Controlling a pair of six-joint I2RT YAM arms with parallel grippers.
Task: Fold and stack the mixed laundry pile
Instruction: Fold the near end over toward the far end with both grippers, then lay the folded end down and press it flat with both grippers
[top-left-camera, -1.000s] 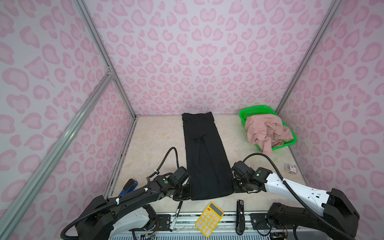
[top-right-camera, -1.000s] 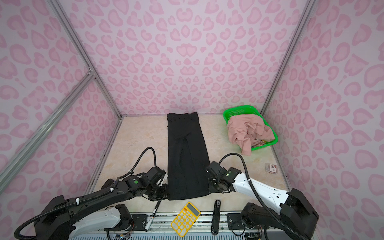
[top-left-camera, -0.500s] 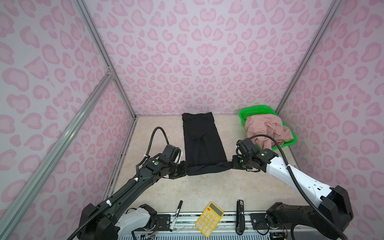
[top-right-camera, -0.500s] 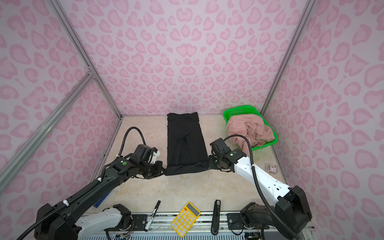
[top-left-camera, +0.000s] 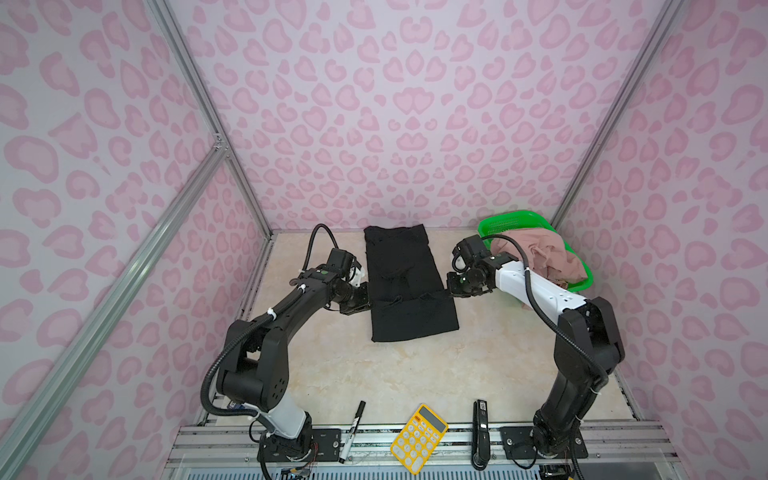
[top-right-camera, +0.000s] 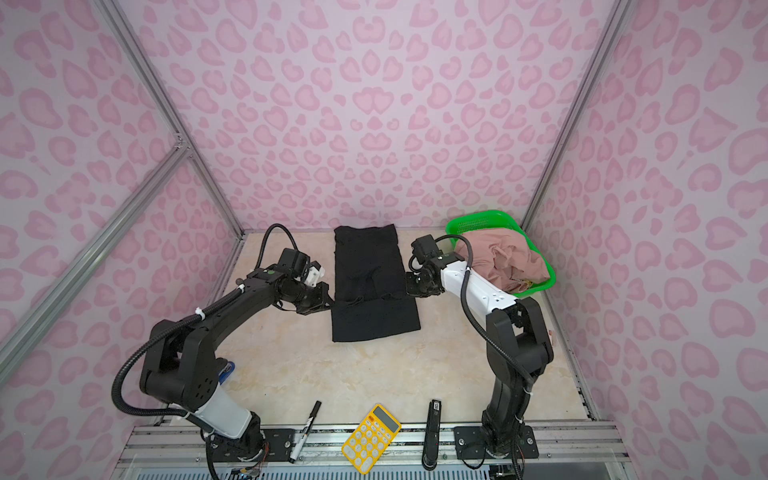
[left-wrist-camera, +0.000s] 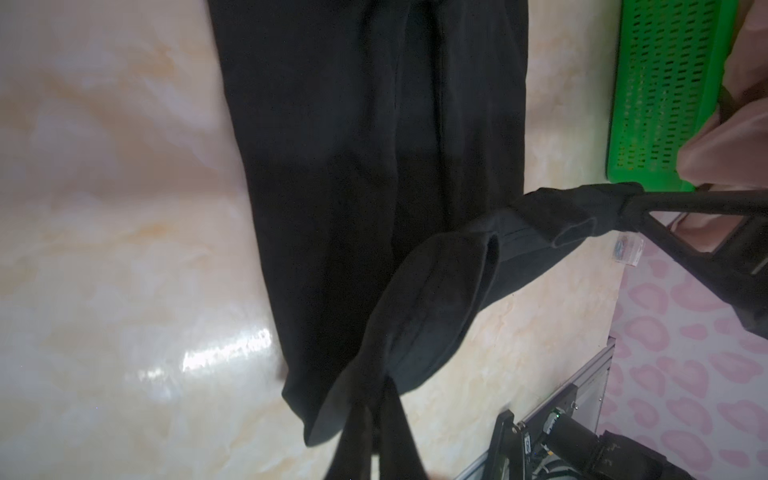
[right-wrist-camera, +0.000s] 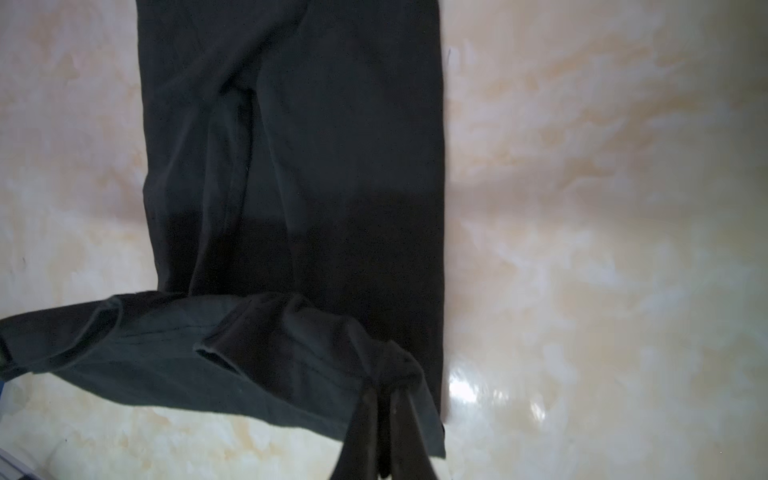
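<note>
Black trousers: my left tool and right tool, both clamped on hem corners, have carried the near end halfway back; the fold is half done.

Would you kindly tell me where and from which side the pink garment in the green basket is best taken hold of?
Grip the raised crumpled fold atop the pink garment, coming straight down: it heaps above the rim of the green basket, whose walls would likely block a sideways approach.
</note>
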